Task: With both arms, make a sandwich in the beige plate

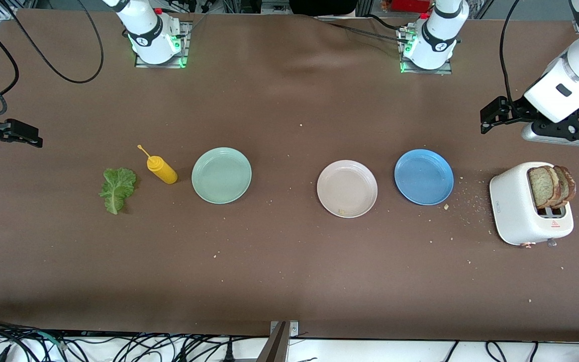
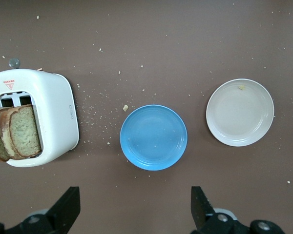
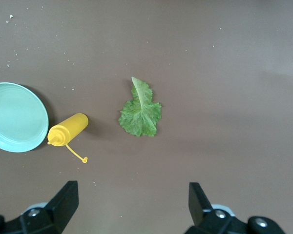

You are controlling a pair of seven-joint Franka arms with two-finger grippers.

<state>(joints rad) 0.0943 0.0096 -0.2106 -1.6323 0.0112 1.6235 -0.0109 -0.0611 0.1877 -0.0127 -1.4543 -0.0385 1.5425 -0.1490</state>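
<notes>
At the right arm's end of the surface (image 1: 279, 281), the right hand (image 1: 10, 134) hangs in the air with its fingers spread wide and nothing between them. Its wrist view looks straight down on the lettuce leaf (image 1: 117, 189), which lies flat on the surface and seems the natural piece for this arm to fetch. Just beside the leaf, toward the middle, the yellow squeeze bottle (image 1: 162, 169) stands upright, its nozzle pointing up. Next comes the mint-green plate (image 1: 221, 175), bare and close to the bottle.

Past a gap sits the beige plate (image 1: 347, 188), where the sandwich is to be built; it holds no bread or lettuce yet, only a crumb or two, so the task appears to be at its very start. The blue plate (image 1: 423, 176) stands just beside it, also bare, with crumbs scattered on the surface toward the toaster.

The white toaster (image 1: 528, 208) stands at the left arm's end, and the two bread slices (image 1: 551, 186) stick up out of its slot, easy to pinch from above. The left hand (image 1: 493, 116) hovers over the surface near the toaster, fingers fully apart and holding nothing, likely placed to reach down for a slice first.
</notes>
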